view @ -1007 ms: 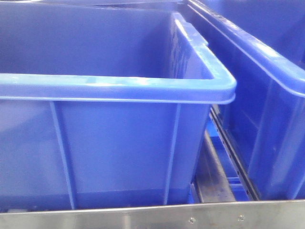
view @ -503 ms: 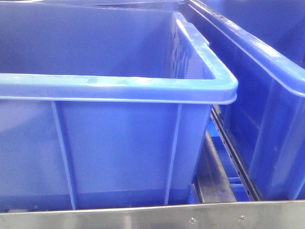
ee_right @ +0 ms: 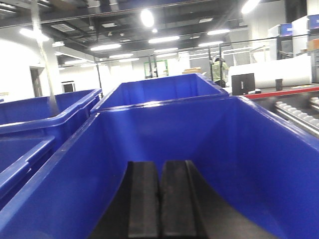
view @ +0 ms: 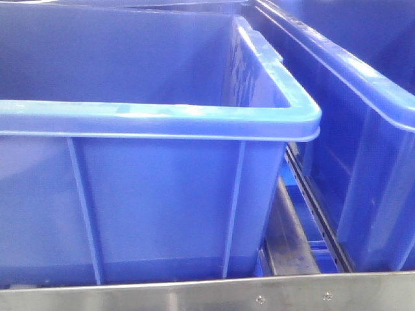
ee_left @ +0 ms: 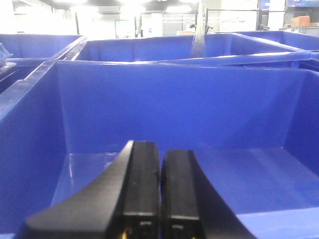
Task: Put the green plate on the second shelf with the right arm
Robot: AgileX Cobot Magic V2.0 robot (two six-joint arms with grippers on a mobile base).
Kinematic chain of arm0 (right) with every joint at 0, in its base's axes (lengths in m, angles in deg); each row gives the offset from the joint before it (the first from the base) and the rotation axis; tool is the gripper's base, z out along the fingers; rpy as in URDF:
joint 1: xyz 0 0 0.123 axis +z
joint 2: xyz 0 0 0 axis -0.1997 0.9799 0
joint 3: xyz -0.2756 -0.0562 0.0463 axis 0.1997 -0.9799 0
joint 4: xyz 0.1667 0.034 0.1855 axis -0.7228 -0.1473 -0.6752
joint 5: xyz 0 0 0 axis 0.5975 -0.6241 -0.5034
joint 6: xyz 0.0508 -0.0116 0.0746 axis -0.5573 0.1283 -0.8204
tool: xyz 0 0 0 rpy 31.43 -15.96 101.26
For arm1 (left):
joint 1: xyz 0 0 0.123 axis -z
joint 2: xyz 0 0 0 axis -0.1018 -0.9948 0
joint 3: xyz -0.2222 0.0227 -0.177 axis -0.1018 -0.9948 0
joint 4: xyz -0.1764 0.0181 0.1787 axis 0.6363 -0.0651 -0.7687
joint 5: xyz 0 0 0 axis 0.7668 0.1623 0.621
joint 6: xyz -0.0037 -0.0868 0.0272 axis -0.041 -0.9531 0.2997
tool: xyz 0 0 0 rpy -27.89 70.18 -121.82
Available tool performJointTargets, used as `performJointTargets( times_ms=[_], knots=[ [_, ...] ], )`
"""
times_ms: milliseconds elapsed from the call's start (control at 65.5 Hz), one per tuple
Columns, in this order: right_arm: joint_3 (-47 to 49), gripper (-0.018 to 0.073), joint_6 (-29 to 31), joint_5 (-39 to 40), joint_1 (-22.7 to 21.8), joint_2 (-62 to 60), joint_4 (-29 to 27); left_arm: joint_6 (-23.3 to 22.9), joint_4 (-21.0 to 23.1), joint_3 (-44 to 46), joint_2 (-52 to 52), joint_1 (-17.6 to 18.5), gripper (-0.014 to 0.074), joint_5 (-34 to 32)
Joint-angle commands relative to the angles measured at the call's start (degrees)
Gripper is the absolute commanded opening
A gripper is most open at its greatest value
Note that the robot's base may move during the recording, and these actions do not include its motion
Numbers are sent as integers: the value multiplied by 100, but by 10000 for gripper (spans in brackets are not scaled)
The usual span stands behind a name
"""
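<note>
Bright ceiling lights and a wide hall sit behind rows of blue bins, so you have open air above but plastic walls on every side. Your left gripper hangs over a bin with its fingers pressed together, nothing between them. Your right gripper is likewise closed and empty above another bin. From the front view, a metal rail crosses the bottom edge, with a narrow gap between two bins. You cannot see the green plate in any view.
</note>
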Motion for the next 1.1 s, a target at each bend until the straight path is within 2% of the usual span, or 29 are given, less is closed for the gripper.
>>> performJointTargets(
  times_ms=[0, 107, 305, 1083],
  knots=[
    [98, 48, 62, 451, -40, 60, 13, -46, 52, -227, 100, 17, 130, -176],
    [98, 48, 62, 443, -40, 60, 70, -46, 52, -227, 100, 17, 130, -176],
    [98, 48, 62, 500, -35, 60, 500, -46, 52, -227, 100, 17, 130, -176],
    [98, 48, 183, 405, 186, 60, 487, -46, 52, -227, 100, 17, 130, -176]
  ],
)
